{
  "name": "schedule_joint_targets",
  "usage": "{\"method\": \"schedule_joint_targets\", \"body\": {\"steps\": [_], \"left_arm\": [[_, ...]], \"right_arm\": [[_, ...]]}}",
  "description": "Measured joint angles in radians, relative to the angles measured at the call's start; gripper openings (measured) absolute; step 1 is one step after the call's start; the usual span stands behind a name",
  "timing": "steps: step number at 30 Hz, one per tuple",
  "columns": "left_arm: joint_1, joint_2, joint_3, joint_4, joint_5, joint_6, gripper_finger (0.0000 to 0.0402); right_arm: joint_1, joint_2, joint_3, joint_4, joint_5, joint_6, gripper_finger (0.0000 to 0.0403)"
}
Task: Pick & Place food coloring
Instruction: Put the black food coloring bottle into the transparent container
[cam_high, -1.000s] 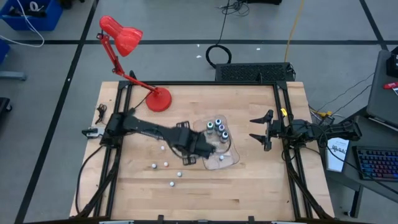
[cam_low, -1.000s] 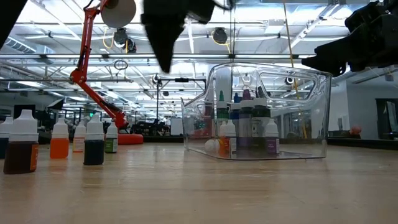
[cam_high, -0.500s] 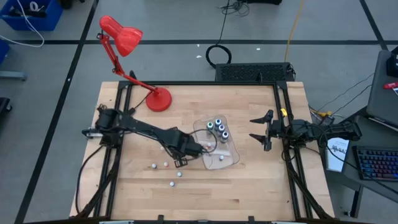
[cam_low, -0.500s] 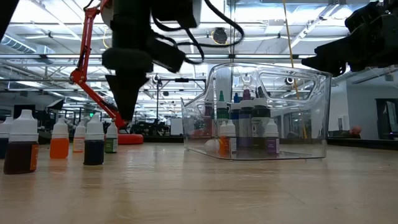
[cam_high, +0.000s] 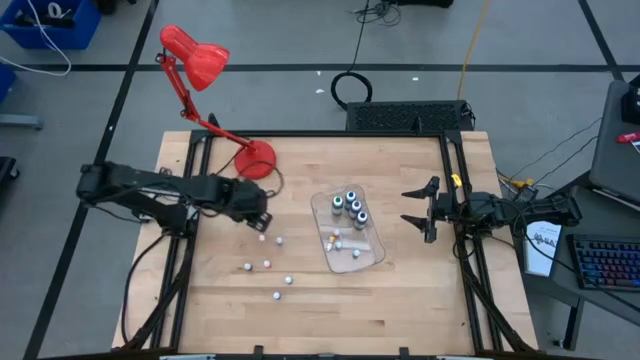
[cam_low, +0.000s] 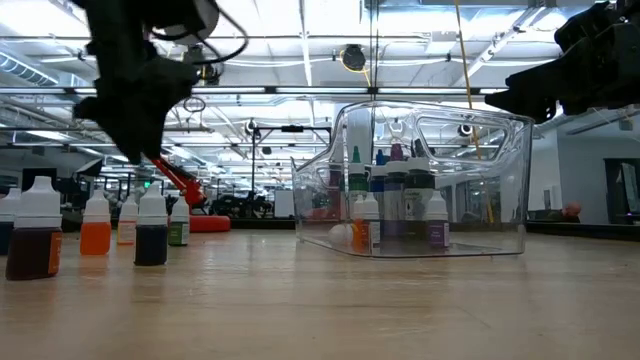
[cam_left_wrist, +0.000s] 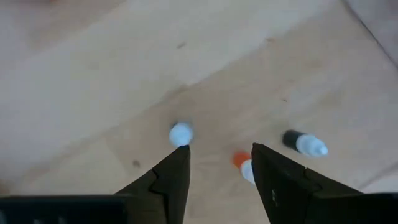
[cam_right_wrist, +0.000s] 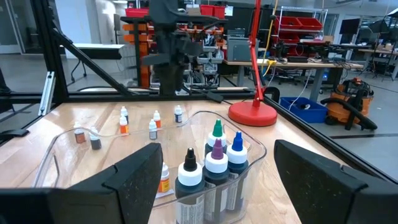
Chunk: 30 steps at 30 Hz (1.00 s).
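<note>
Labels on the food coloring (cam_right_wrist: 205, 174) stay unreadable; left gripper (cam_left_wrist: 219, 163) hangs parted, holding nothing.

Orange bottle (cam_left_wrist: 244, 165) partly behind left claw (cam_left_wrist: 219, 160)

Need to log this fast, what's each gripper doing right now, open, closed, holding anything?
Left gripper: open, empty, above the loose bottles.
Right gripper: open, empty, waiting beside the tray.

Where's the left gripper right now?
High view: the left gripper hangs open over the table's left half, just below the red lamp's base, above the loose small bottles left of the clear tray.
</note>
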<state>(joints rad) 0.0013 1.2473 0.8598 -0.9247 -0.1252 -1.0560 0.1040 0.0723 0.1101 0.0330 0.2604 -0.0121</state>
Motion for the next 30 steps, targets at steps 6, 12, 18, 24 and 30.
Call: {"method": "schedule_joint_targets", "body": {"steps": [6,12,18,24,30], "left_arm": [[0.045,-0.051,-0.064,0.004,-0.004,-0.084,0.0181],[0.068,0.005,-0.067,0.003,-0.006,-0.072,0.0183],[0.085,0.073,-0.069,0.008,0.015,-0.065,0.0184],[0.084,0.13,-0.069,0.014,0.054,-0.065,0.0184],[0.084,0.188,-0.069,0.022,0.055,-0.064,0.0184]], "right_arm": [[0.0,0.0,0.0,0.0,0.0,0.0,0.0295],[0.0,0.0,0.0,0.0,0.0,0.0,0.0295],[0.0,0.0,0.0,0.0,0.0,0.0,0.0295],[0.0,0.0,0.0,0.0,0.0,0.0,0.0295],[0.0,0.0,0.0,0.0,0.0,0.0,0.0295]]}}
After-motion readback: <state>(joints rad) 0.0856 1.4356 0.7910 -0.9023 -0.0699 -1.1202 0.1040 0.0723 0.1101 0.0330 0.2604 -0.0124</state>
